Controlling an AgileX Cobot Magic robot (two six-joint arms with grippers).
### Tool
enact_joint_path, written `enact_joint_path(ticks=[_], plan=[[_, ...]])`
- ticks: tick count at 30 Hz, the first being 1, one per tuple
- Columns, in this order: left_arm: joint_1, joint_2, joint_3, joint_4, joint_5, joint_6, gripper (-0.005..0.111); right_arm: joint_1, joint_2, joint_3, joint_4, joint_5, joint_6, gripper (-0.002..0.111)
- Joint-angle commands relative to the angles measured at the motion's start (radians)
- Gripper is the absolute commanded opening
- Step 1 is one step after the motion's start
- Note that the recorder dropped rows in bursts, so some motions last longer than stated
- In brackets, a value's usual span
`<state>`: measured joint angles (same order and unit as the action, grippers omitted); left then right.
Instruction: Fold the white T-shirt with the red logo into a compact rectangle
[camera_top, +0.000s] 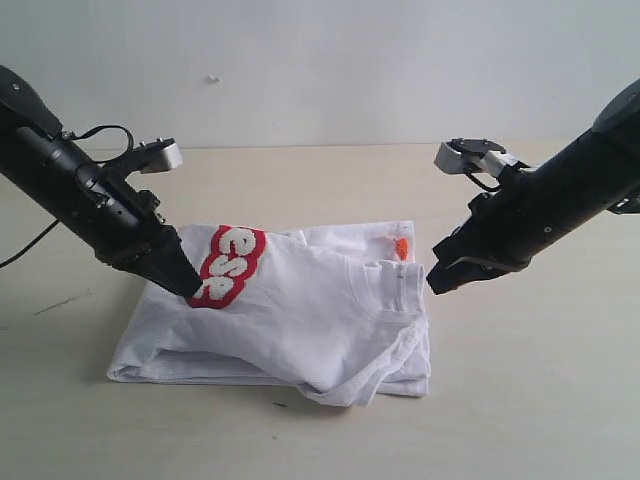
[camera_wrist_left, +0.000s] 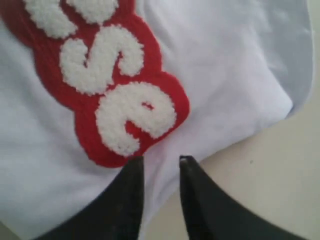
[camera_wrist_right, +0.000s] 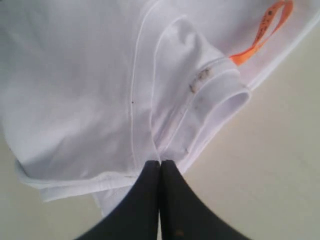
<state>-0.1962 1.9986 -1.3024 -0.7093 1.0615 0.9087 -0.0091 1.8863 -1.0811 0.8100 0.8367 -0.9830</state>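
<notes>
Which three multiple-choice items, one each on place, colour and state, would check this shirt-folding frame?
1. Where is the left gripper? A by the red logo's end; B on a sleeve hem; C far off on bare table.
2. The white T-shirt's neck tag is: A blue; B orange; C green.
3. On the right gripper, the fingers are: A spread wide; B out of view; C pressed together.
Key: A, the left wrist view shows the tips beside the logo; B, an orange loop shows; C, no gap shows between them.
</notes>
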Motion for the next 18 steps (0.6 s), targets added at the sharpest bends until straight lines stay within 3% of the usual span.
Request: enact_joint_path(ticks=[1, 3, 5, 9, 14, 18], plan=[[0.002, -0.019, -0.001, -0.032, -0.01, -0.005, 0.054, -0.002, -0.01, -0.004, 0.001, 0.002, -0.01, 0.0], [0.002, -0.022, -0.001, -0.074, -0.01, 0.052, 0.067, -0.002, -0.01, -0.004, 0.001, 0.002, -0.01, 0.0], [0.002, -0.022, -0.001, -0.175, 0.004, 0.153, 0.07, -0.002, -0.01, -0.004, 0.001, 0.002, -0.01, 0.0], [-0.011, -0.007, -0.001, -0.458, 0.012, 0.297, 0.062, -0.002, -0.01, -0.004, 0.001, 0.002, -0.01, 0.0], [-0.044, 0.053, -0.001, -0.489, -0.03, 0.291, 0.041, -0.002, -0.01, -0.004, 0.001, 0.002, -0.01, 0.0], [-0.065, 0.11, -0.001, -0.487, -0.101, 0.281, 0.044, -0.002, -0.01, -0.004, 0.001, 0.002, -0.01, 0.0]])
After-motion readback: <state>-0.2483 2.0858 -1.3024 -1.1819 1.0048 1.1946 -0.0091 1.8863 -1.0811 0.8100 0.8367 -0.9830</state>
